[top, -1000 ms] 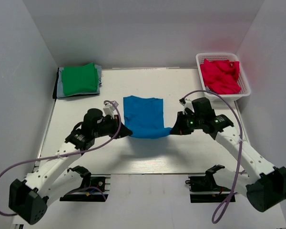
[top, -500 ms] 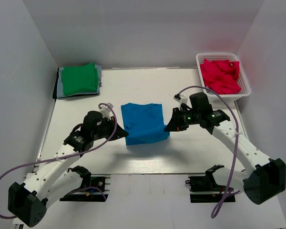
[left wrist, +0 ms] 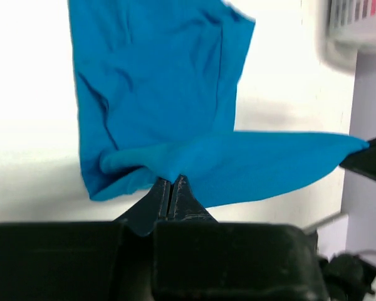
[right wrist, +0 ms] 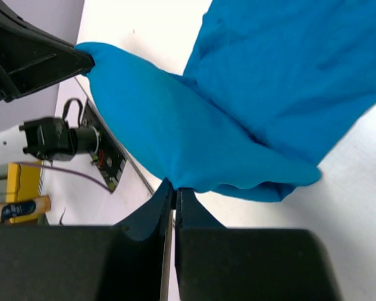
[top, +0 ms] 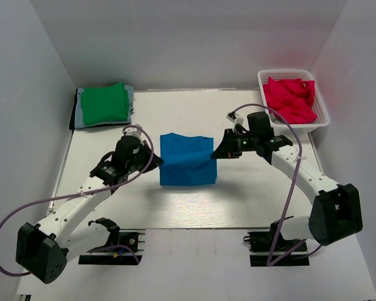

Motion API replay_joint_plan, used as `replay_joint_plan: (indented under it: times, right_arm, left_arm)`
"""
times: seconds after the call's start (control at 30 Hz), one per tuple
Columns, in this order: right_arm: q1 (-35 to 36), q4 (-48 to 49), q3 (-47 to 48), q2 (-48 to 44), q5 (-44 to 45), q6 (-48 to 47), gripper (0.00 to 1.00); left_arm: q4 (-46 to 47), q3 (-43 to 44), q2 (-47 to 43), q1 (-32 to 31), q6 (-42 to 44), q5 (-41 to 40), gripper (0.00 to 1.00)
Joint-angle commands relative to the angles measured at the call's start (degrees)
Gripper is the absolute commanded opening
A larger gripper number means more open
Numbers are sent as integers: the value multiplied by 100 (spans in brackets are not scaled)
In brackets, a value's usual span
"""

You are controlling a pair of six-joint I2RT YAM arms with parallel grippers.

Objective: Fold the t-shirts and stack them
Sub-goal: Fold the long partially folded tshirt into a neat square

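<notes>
A bright blue t-shirt [top: 187,160] lies mid-table, its near half lifted and folded over toward the back. My left gripper [top: 158,160] is shut on its left corner; in the left wrist view [left wrist: 170,183] the cloth [left wrist: 175,113] hangs from the tips. My right gripper [top: 215,154] is shut on its right corner; the right wrist view [right wrist: 174,188] shows the blue cloth [right wrist: 257,106] pinched there. A folded green t-shirt [top: 104,103] tops a stack of grey and dark ones at the back left. Crimson-pink t-shirts [top: 290,99] fill the basket.
The white mesh basket [top: 323,116] stands at the back right against the wall. The stack at the back left sits near the table's left edge. White walls close in the table on three sides.
Both grippers have carried the shirt's near edge away from me toward the back, folding it over the far half. The shirt now looks shorter and squarer.
</notes>
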Motion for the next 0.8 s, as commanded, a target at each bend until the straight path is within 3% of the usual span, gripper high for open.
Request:
replay_joint_plan:
  times: [0.0, 0.23, 0.77]
  right_arm:
    - [-197, 573, 244, 182, -184, 194, 0]
    - [-557, 1311, 323, 770, -457, 423, 0]
    - [-971, 1558, 1201, 2176, -870, 573, 0]
  left_arm:
    - [368, 399, 284, 41, 45, -659, 0]
    - [412, 943, 927, 93, 115, -1434, 0]
    - [729, 2596, 3184, 479, 783, -1400, 0]
